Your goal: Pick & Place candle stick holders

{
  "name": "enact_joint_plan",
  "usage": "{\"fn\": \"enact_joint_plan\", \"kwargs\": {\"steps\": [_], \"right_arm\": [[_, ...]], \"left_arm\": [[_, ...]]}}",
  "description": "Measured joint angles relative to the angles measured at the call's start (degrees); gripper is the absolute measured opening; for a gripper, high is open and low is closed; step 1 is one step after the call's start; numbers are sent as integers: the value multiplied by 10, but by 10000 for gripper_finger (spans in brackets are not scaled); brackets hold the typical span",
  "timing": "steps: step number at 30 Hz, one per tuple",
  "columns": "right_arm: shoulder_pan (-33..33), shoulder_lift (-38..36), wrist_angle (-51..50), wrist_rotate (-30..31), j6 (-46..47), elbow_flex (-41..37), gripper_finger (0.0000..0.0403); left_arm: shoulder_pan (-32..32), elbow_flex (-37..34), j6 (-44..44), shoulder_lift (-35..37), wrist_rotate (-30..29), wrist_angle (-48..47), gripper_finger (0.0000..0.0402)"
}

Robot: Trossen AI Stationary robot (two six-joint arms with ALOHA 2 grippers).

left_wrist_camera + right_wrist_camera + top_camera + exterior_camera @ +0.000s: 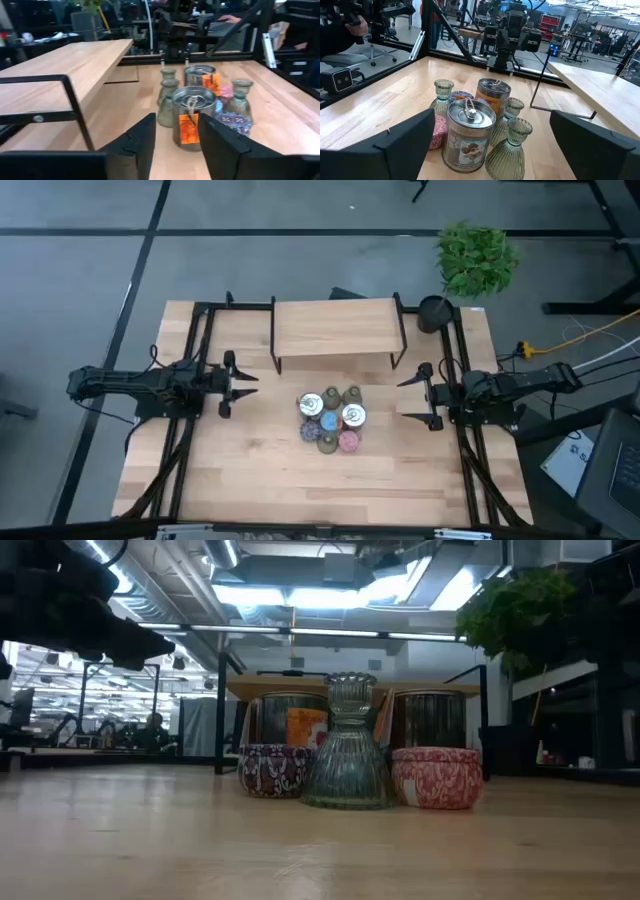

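Observation:
The candle stick holders stand in one tight cluster on the middle of the wooden table: two silvery cans, olive-green glass vase shapes, and low round tins, one purple and one pink. All rest upright on their bases. My left gripper is to the cluster's left, open and pointing level at it with nothing between its fingers. My right gripper is to the cluster's right, open wide and facing it, also touching nothing.
A wooden shelf on a black frame stands just behind the cluster. A green plant and a black pot are at the far right corner. Bare tabletop stretches toward the near edge. A person is beyond the table.

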State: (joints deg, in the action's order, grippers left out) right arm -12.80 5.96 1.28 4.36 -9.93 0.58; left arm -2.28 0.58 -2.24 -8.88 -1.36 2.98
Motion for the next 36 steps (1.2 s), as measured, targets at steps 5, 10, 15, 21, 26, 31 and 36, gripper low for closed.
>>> {"fn": "enact_joint_plan", "kwargs": {"steps": [5, 10, 15, 21, 26, 31, 36], "right_arm": [[0, 0, 0, 0, 0, 0, 398], [0, 0, 0, 0, 0, 0, 398], [0, 0, 0, 0, 0, 0, 398], [0, 0, 0, 0, 0, 0, 398], [0, 0, 0, 0, 0, 0, 398], [0, 0, 0, 0, 0, 0, 398], [0, 0, 0, 0, 0, 0, 398]], "left_arm": [[18, 0, 1, 0, 12, 10, 187], [49, 0, 0, -17, 10, 55, 214], [84, 0, -5, -67, -2, 122, 222], [124, 1, -29, -168, -40, 226, 222], [152, 38, -36, -263, -63, 256, 222], [167, 89, -36, -373, -92, 255, 222], [169, 150, -36, -481, -92, 255, 222]]}}
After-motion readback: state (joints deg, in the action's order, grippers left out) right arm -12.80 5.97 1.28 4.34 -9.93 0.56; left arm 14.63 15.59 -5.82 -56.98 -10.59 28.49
